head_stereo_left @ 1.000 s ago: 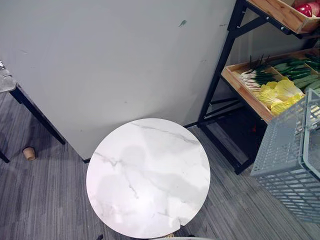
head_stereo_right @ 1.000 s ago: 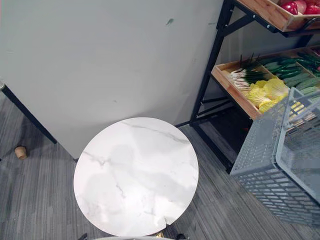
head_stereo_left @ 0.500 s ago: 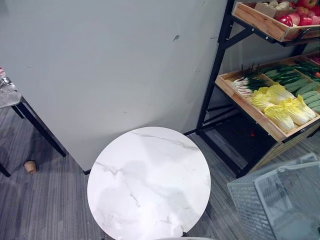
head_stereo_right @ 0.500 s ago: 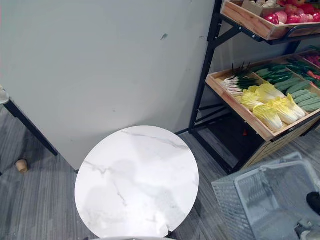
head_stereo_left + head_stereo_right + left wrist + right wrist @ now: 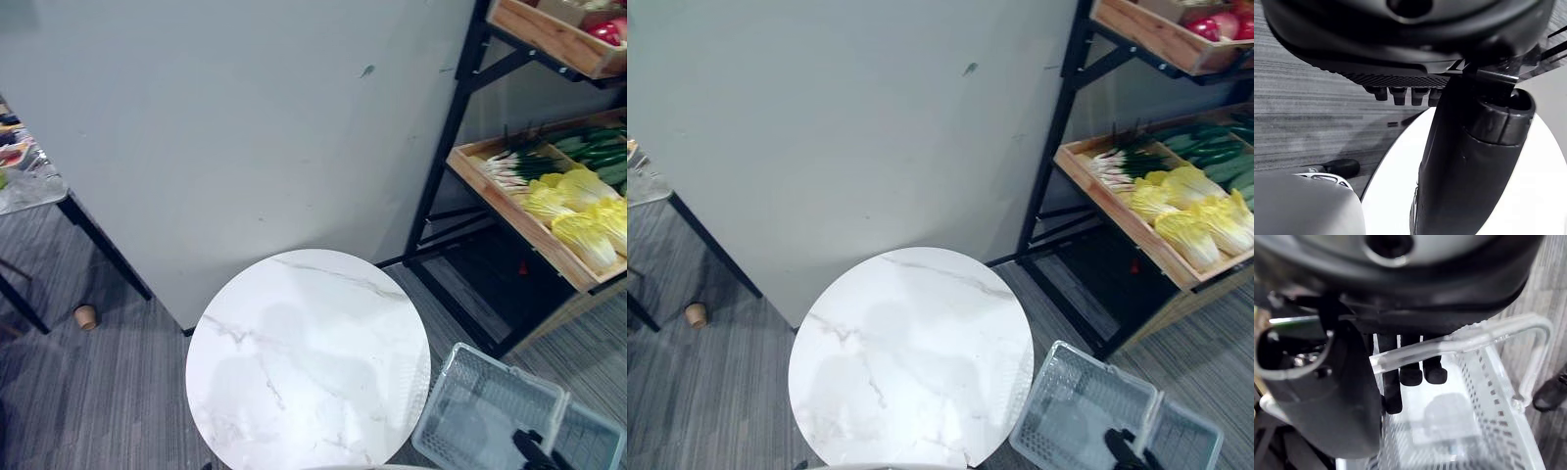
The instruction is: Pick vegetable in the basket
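Here's the left robot hand up close: black all over, with a glossy curved housing and a round recess set in it. A finely ribbed strip runs beneath, then a row of blunt, squared fingertips. The thumb is a fat tube with a stepped collar. Over to the right robot hand: same dark shell, silver-grey above, rounded matte fingertips, bare metal glinting inside the thumb's oval end.

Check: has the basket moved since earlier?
Yes. The basket came down: it covered the cabbage tray before, now it is low beside the marble table.
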Available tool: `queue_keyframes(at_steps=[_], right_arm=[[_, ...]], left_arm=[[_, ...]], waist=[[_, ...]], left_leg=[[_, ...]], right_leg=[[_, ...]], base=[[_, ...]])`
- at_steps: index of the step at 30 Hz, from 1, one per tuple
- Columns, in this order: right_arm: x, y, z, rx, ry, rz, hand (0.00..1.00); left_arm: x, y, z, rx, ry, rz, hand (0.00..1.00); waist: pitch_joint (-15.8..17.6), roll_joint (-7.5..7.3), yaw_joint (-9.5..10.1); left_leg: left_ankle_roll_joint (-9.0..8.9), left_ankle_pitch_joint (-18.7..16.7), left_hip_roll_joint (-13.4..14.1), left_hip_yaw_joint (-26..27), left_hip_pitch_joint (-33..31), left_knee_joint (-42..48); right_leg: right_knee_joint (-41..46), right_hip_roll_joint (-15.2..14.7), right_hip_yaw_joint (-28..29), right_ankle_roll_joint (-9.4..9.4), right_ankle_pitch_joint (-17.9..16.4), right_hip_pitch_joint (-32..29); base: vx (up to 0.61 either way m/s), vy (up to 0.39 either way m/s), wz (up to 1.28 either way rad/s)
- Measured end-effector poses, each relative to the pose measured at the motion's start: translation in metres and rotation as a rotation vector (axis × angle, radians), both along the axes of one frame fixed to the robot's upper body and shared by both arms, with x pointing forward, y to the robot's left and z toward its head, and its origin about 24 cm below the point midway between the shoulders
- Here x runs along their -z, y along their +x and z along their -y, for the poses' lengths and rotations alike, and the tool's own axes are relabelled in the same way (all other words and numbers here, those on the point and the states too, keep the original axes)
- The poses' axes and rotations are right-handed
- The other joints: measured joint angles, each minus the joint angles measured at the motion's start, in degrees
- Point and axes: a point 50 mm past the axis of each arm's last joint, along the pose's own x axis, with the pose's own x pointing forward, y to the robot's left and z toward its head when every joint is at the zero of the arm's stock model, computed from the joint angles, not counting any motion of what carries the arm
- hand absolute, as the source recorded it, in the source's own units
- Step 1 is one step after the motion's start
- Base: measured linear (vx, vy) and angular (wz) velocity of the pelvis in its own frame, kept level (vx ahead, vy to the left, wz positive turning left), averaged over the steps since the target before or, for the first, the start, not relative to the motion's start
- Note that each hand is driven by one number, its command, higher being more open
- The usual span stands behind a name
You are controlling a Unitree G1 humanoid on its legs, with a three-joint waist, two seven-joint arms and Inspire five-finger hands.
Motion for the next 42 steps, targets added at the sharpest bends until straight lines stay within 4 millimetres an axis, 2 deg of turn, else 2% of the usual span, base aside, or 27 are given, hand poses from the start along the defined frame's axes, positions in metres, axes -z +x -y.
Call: queue_keyframes(at_steps=[2, 9, 16, 21, 27, 29, 31, 33, 35, 36, 37, 38, 39, 40, 41, 42], right_arm=[[0.008, 0.005, -0.016, -0.021, 0.057, -0.01, 0.0], [0.022, -0.005, -0.039, -0.066, 0.132, -0.069, 0.0], [0.024, -0.006, -0.039, -0.141, 0.127, -0.089, 0.0], [0.028, -0.018, -0.037, -0.144, 0.141, -0.144, 0.0], [0.031, -0.023, -0.044, -0.168, 0.173, -0.153, 0.0], [0.03, -0.018, -0.048, -0.156, 0.178, -0.112, 0.0], [0.029, -0.013, -0.052, -0.143, 0.182, -0.083, 0.0], [0.028, -0.01, -0.057, -0.132, 0.19, -0.059, 0.0], [0.028, -0.015, -0.064, -0.088, 0.208, -0.043, 0.0], [0.03, -0.026, -0.067, -0.051, 0.219, -0.058, 0.0], [0.03, -0.033, -0.065, -0.023, 0.215, -0.072, 0.0], [0.03, -0.034, -0.065, -0.014, 0.215, -0.071, 0.0], [0.03, -0.034, -0.061, 0.008, 0.212, -0.07, 0.0], [0.029, -0.032, -0.056, -0.008, 0.204, -0.078, 0.0], [0.029, -0.028, -0.051, -0.021, 0.196, -0.077, 0.0], [0.027, -0.02, -0.045, -0.028, 0.183, -0.067, 0.0]], left_arm=[[0.0, 0.0, 0.001, 0.001, -0.001, -0.001, 1.0], [-0.001, 0.002, -0.007, 0.015, 0.019, -0.003, 1.0], [-0.001, 0.002, -0.005, 0.02, 0.015, -0.005, 1.0], [0.001, 0.003, -0.003, 0.017, 0.008, -0.011, 1.0], [0.0, 0.004, -0.003, 0.0, 0.008, -0.006, 1.0], [0.0, 0.009, -0.004, -0.001, 0.008, 0.005, 1.0], [-0.001, 0.019, -0.003, 0.009, 0.01, 0.032, 1.0], [-0.005, 0.037, -0.004, 0.029, 0.016, 0.083, 1.0], [-0.011, 0.058, -0.004, 0.048, 0.026, 0.145, 1.0], [-0.016, 0.072, -0.001, 0.058, 0.025, 0.193, 1.0], [-0.019, 0.081, 0.0, 0.064, 0.027, 0.227, 1.0], [-0.02, 0.084, 0.001, 0.066, 0.026, 0.236, 1.0], [-0.021, 0.088, 0.002, 0.069, 0.022, 0.249, 1.0], [-0.021, 0.088, 0.006, 0.079, 0.008, 0.246, 1.0], [-0.02, 0.087, 0.008, 0.086, 0.002, 0.239, 1.0], [-0.018, 0.085, 0.011, 0.084, -0.009, 0.235, 1.0]], waist=[[1.17, -0.18, 1.05], [4.46, -1.99, 1.17], [4.86, -1.38, 1.61], [5.34, -0.98, 2.41], [5.97, -1.12, 2.87], [6.8, -1.37, 2.99], [7.84, -1.63, 3.14], [9.18, -1.41, 3.09], [9.91, -1.35, 3.11], [9.85, -2.01, 3.15], [9.81, -2.11, 3.17], [9.81, -2.25, 2.96], [9.57, -3.0, 2.81], [9.84, -3.13, 2.84], [9.32, -2.66, 3.11], [8.51, -1.28, 3.98]], left_leg=[[-0.25, -0.18, 0.08, -0.15, 0.36, 0.0], [-0.8, -0.52, 0.48, -0.93, 1.13, 0.0], [-1.56, -0.29, 1.67, 0.2, 2.13, -0.01], [-2.0, 0.0, 2.42, 0.99, 2.93, -0.01], [-2.45, -0.69, 3.22, 6.66, 5.13, 0.01], [-2.55, -1.47, 3.81, 11.17, 6.48, 0.02], [-2.43, -2.06, 4.42, 14.53, 7.08, 0.02], [-2.23, -2.99, 5.63, 17.03, 7.81, 0.03], [-1.59, -2.68, 6.8, 18.97, 7.73, 0.16], [-2.08, -3.66, 8.26, 20.57, 7.19, 3.15], [-2.3, -4.52, 9.35, 21.37, 6.19, 5.76], [-2.33, -4.55, 9.59, 21.77, 5.72, 6.66], [-2.57, -4.72, 9.31, 22.57, 5.0, 7.92], [-2.17, -4.95, 8.74, 22.65, 4.39, 8.15], [-1.67, -5.11, 7.69, 22.0, 3.47, 7.38], [0.0, -4.74, 7.68, 22.92, 2.64, 5.13]], right_leg=[[-0.03, 0.1, -0.2, 0.49, -0.29, 0.42], [0.08, 0.81, -1.22, 1.07, -0.67, 1.64], [1.01, 1.8, -1.23, 1.07, -0.68, 1.58], [1.42, 2.3, -0.53, 0.87, -0.88, 1.62], [1.95, 3.06, 5.13, 1.41, -0.03, 0.73], [2.71, 3.3, 9.12, 2.71, 0.87, -0.54], [3.56, 3.53, 9.95, 4.07, 2.33, -1.66], [5.74, 4.39, 7.49, 4.47, 4.06, -3.47], [9.57, 4.21, 1.02, 2.75, 3.97, -6.2], [17.07, 0.92, -6.76, -0.19, 2.21, -7.55], [20.6, -1.65, -8.98, -0.8, 1.77, -7.62], [21.15, -2.25, -9.28, -0.51, 1.57, -7.85], [21.22, -2.37, -10.2, -0.11, 1.58, -8.66], [17.9, -1.6, -10.43, -0.6, 1.93, -8.4], [12.85, -0.78, -9.69, -0.45, 2.74, -6.99], [8.54, 0.12, -8.91, 0.32, 1.96, -6.29]], base=[[0.05, -0.04, 0.04], [0.04, -0.041, 0.03], [-0.05, -0.038, -0.08], [-0.08, -0.031, -0.1], [-0.03, 0.006, -0.48], [-0.01, 0.029, -0.94], [-0.05, 0.012, -0.93], [-0.1, -0.024, -0.72], [-0.08, -0.058, -0.47], [-0.02, -0.076, -0.54], [0.0, -0.082, -0.51], [0.03, -0.099, -0.33], [0.02, -0.097, -0.43], [0.0, -0.079, -0.5], [-0.03, -0.041, -0.65], [-0.05, -0.067, -0.63]])
